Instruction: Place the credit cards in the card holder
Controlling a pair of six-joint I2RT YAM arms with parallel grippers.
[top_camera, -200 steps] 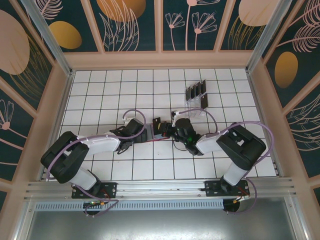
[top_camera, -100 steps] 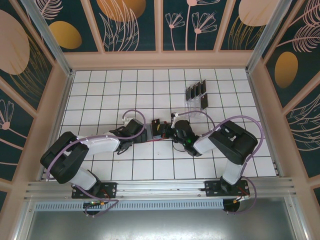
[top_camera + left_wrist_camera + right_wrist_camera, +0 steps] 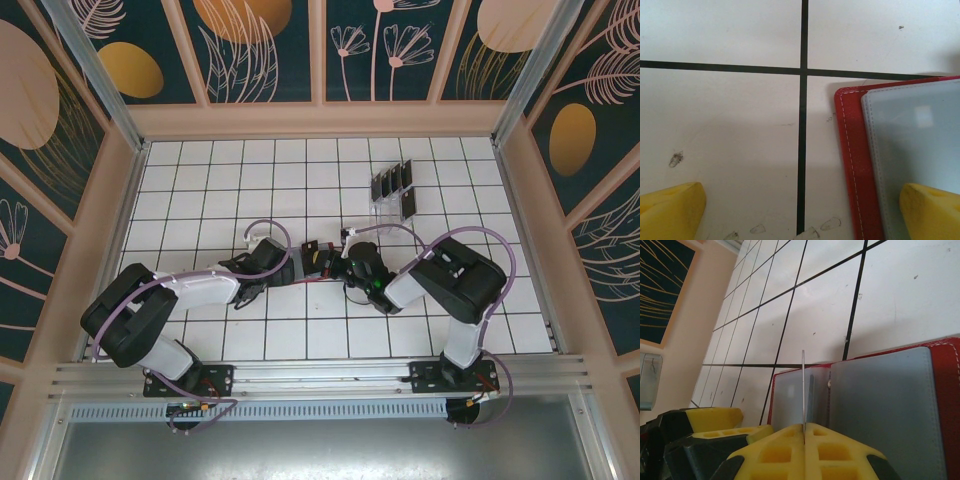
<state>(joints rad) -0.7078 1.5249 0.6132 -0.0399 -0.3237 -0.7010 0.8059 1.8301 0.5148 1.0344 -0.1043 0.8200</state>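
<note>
Two pincers work nearest the arms' bases, meeting over the red wallet (image 3: 847,150), which lies open and flat on the white tiled tabletop (image 3: 730,125), about midway across. The left pincer (image 3: 800,215) is spread wide. One yellow finger (image 3: 670,212) hangs over bare tile and the other over the grey inner pocket at the wallet's left end (whether it presses down or only hovers I cannot tell). The right pincer (image 3: 804,432) is pressed together on one black card (image 3: 803,385). The card is seen edge-on as a thin line standing up out of its grip, in front of the left of the wallet's two grey pockets. How far above the wallet its free end sits I cannot tell.

The step in hand, I judge, is sliding this card into a pocket. To do it well, the card's leading edge should come down at a shallow angle, so that it catches the pocket's mouth rather than skating over the surface. The push should run straight along the pocket, slowly, with the left finger bearing on the wallet so it neither slides nor folds. Letting go should wait until most of the card is under the lip.

Farther back, well apart from the wallet, a clear rack (image 3: 393,203) holds several more black cards (image 3: 390,183) upright in its slots, so much of the task is not yet done.
</note>
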